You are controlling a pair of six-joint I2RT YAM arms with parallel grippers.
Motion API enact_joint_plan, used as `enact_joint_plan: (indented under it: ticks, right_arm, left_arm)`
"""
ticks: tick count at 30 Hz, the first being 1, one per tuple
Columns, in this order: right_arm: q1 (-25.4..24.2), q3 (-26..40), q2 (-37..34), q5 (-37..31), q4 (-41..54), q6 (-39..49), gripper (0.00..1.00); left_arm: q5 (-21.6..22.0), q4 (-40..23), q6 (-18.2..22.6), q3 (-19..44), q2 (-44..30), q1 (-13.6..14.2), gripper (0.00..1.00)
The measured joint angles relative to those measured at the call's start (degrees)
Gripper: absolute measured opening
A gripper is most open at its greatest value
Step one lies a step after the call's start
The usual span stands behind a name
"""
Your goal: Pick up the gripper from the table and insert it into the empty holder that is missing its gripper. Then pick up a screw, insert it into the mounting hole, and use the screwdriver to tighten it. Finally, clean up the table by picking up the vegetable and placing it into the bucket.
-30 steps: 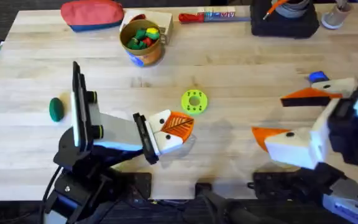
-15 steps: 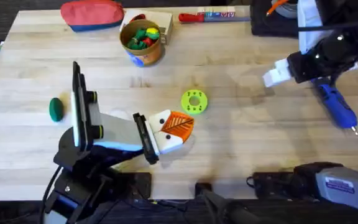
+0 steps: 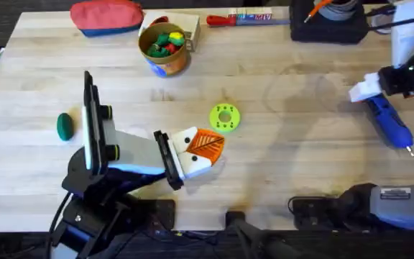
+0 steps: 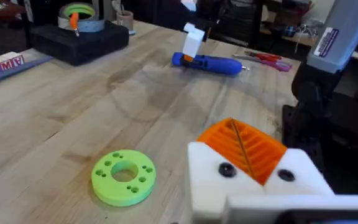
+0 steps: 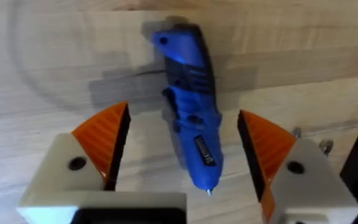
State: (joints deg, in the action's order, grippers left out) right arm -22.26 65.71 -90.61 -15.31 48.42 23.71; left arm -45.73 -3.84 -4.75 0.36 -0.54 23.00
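the right gripper [image 5: 182, 146] hangs spread wide over the screwdriver [image 5: 191, 109], an orange pad either side, not touching it.

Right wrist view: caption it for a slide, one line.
Open right pincer poised over the blue screwdriver lying on the wooden table, one orange-padded finger on each side.
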Motion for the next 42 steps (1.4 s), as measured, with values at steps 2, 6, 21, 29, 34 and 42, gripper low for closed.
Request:
enact_joint_plan:
  ticks: [2,6,21,29,34,42]
  right_arm:
    - [-2.9,0.0,0.0,1.7,-2.8,3.3,0.992]
    - [-7.8,0.0,-0.1,6.8,-5.9,7.0,0.991]
    - [-13.6,0.0,-9.3,13.9,-4.9,15.8,0.992]
    - [-13.6,0.0,-10.4,16.3,-7.1,16.8,0.961]
    - [-13.6,0.0,-10.8,17.8,-7.6,17.0,0.905]
    - [-13.5,0.0,-10.9,18.4,-7.8,17.2,0.660]
  left_arm:
    - [0.0,0.0,0.0,0.0,0.0,0.0,0.008]
    - [0.0,0.0,0.0,0.0,0.0,0.0,0.008]
    - [0.1,0.0,0.0,0.0,0.0,0.0,0.008]
    - [0.1,0.0,0.0,0.0,0.0,0.0,0.008]
    - [0.1,0.0,0.0,0.0,0.0,0.0,0.008]
    - [0.1,0.0,0.0,0.0,0.0,0.0,0.008]
